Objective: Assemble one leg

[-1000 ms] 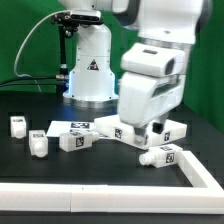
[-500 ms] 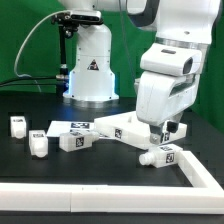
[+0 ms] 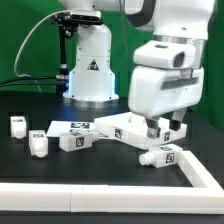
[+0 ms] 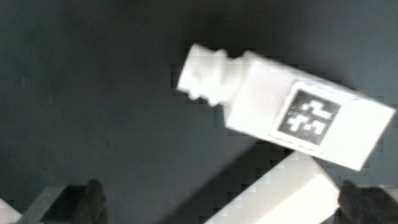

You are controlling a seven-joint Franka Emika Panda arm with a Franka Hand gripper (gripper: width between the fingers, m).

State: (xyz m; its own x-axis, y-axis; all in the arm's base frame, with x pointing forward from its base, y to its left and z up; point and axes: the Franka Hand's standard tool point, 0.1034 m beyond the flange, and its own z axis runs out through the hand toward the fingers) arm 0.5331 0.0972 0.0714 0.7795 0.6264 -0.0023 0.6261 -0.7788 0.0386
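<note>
Our arm [image 3: 165, 85] has shifted toward the exterior view's right above the white panel [image 3: 118, 128]. The leg [image 4: 285, 110] lies sideways on the counter [image 3: 100, 165], outside the claw [image 4: 222, 203], which is spread and empty; we should centre over it before descending.

Hand [image 3: 163, 126] pointing straight down, 2 fingers [image 4: 71, 205] spread apart.

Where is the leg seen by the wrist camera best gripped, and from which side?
Probably across the wide body of the leg, not its narrow neck, coming from above: it lies on its side, tag up, and its flat long sides suit the fingers.
</note>
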